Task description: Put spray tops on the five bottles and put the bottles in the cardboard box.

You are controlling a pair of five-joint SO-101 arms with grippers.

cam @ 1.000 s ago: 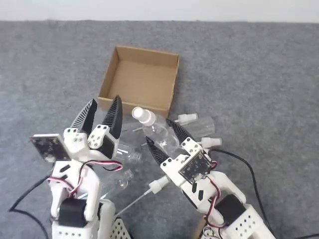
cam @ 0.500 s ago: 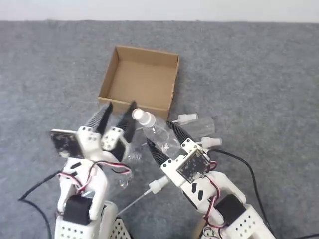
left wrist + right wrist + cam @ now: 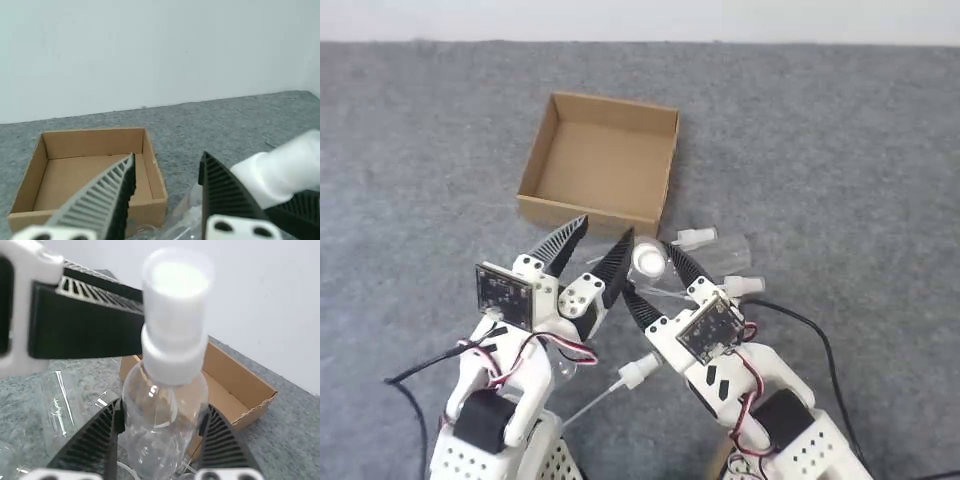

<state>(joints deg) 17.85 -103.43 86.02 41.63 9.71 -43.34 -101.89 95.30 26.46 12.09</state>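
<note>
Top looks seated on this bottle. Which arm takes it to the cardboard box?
Right, probably. The right gripper is shut on the bottle, which stands upright with its spray top on, just short of the cardboard box. The left gripper is open beside the spray top and holds nothing.

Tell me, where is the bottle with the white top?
In the high view the bottle stands upright in the right gripper, just in front of the cardboard box, with the open left gripper close beside its white top.
</note>
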